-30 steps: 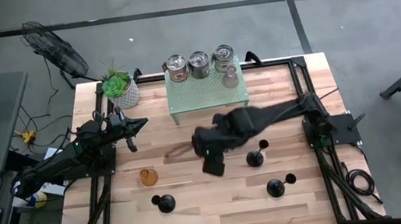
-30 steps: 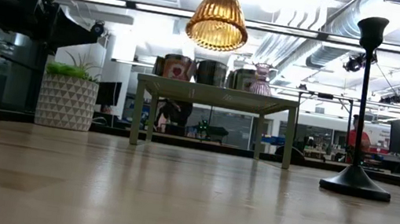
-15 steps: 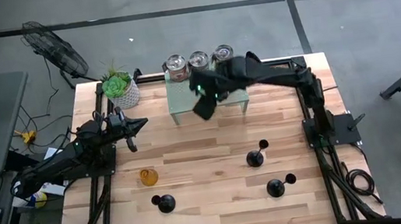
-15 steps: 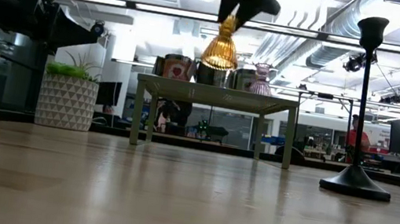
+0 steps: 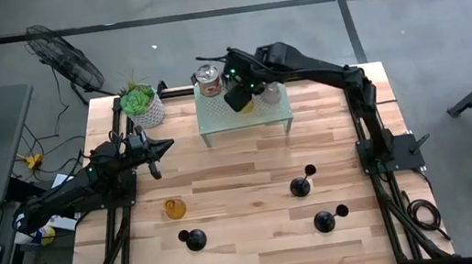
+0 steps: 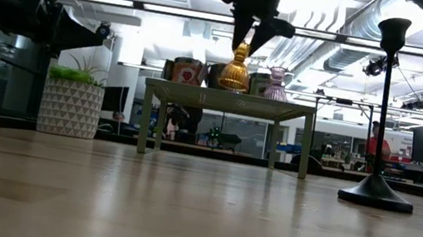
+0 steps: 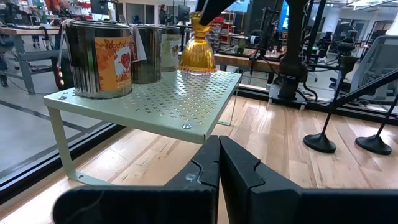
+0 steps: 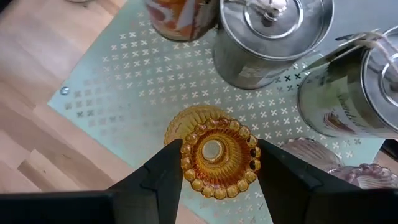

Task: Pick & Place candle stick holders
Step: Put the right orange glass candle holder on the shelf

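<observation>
- The right gripper [image 5: 240, 94] is held over the pale green perforated shelf [image 5: 216, 121] at the far side of the table [image 5: 251, 241], its fingers [image 8: 168, 165] clenched on an amber glass holder [image 8: 214, 158].
- In the low view this amber holder [image 6: 235, 72] is seen right at the shelf top [image 6: 231, 96], in front of the silver tins; whether its base touches the shelf cannot be told.
- Three silver tins stand along the back of the shelf; the one with an orange label [image 7: 99, 59] is at the end nearest the plant pot.
- A pale pink glass holder [image 6: 276, 82] stands on the shelf just beside the amber one, toward the right arm's side.
- The second amber holder [image 5: 174, 208] stands on the bare table, well in front of the shelf and toward the left arm's side.
- Three black stemmed holders are on the table in front of the shelf: one [image 5: 300, 185] nearest it, and two farther forward [image 5: 195, 240] [image 5: 324, 221].
- The left gripper [image 7: 219, 168] rests closed and empty, well above the table, to the left of the shelf.
- A white pot with a green plant [image 5: 141, 104] stands at the table corner beside the shelf.
</observation>
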